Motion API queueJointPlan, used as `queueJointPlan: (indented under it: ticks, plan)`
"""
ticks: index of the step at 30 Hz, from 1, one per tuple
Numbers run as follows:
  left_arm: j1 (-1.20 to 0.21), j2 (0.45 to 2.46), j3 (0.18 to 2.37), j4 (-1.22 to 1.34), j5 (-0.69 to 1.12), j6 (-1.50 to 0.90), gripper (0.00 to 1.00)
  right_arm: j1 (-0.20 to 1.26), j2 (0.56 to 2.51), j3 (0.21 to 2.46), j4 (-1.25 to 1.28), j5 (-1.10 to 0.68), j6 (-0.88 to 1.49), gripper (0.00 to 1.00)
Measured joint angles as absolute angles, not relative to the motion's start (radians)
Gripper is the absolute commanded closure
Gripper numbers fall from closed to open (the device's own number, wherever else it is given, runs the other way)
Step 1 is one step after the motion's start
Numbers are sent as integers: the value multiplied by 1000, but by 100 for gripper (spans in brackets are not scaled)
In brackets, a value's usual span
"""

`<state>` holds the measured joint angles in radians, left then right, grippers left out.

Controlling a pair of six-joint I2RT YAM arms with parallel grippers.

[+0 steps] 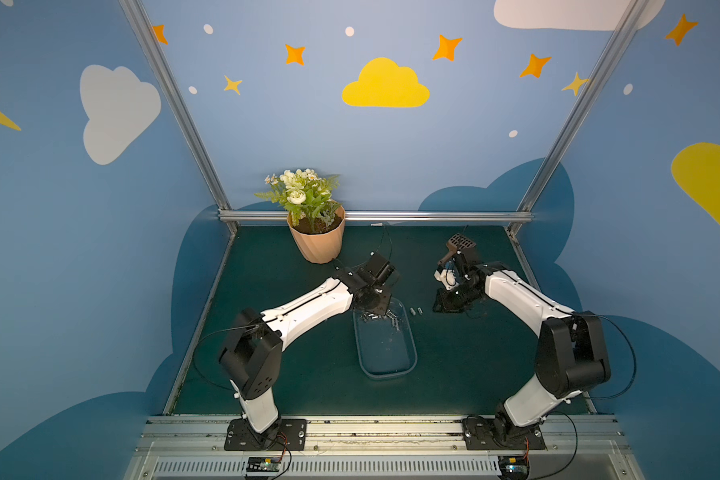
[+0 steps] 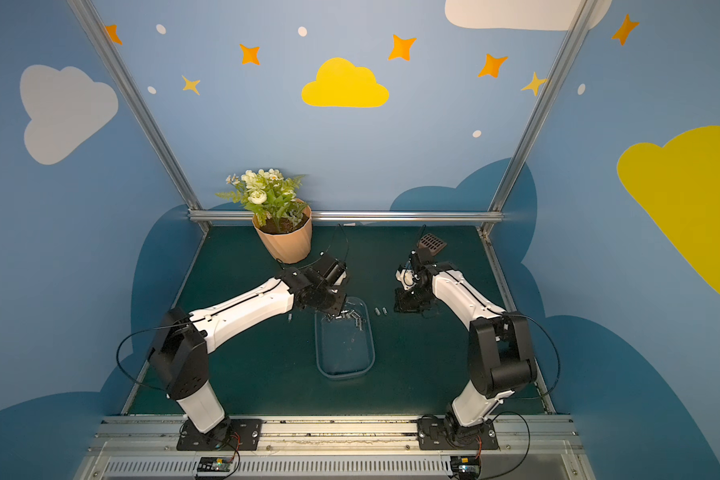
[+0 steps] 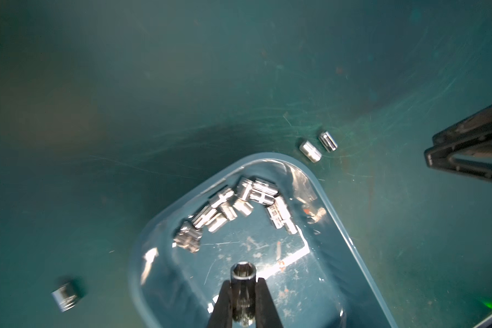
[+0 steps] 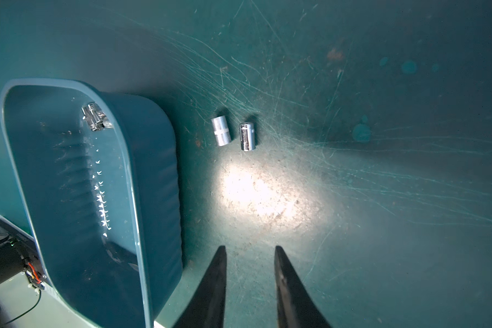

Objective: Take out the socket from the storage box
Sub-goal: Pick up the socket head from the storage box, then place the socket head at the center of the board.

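Note:
The storage box (image 1: 385,353), a shallow bluish translucent tub, lies mid-table in both top views (image 2: 344,353). Several chrome sockets (image 3: 239,204) are heaped at its far end. In the left wrist view my left gripper (image 3: 243,281) is shut on one socket (image 3: 242,274), held above the box floor (image 3: 310,284) with its hex opening showing. Two sockets (image 4: 221,131) (image 4: 247,136) lie on the mat to the right of the box, and one (image 3: 65,296) lies to its left. My right gripper (image 4: 250,248) stands open and empty over the mat beside the box wall (image 4: 154,184).
A peach flowerpot (image 1: 316,239) with white flowers stands at the back left. A brown slotted scoop (image 1: 460,245) sits behind the right wrist. Aluminium rails border the green mat (image 1: 474,365).

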<state>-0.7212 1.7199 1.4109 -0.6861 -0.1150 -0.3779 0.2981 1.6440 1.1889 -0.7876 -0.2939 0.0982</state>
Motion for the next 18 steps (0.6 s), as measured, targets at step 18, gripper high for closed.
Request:
queueJointPlan:
  ticks: [18]
  plan:
    - [-462, 1646, 1166, -699, -99, -385, 86, 302, 1644, 1185, -781, -300, 101, 70]
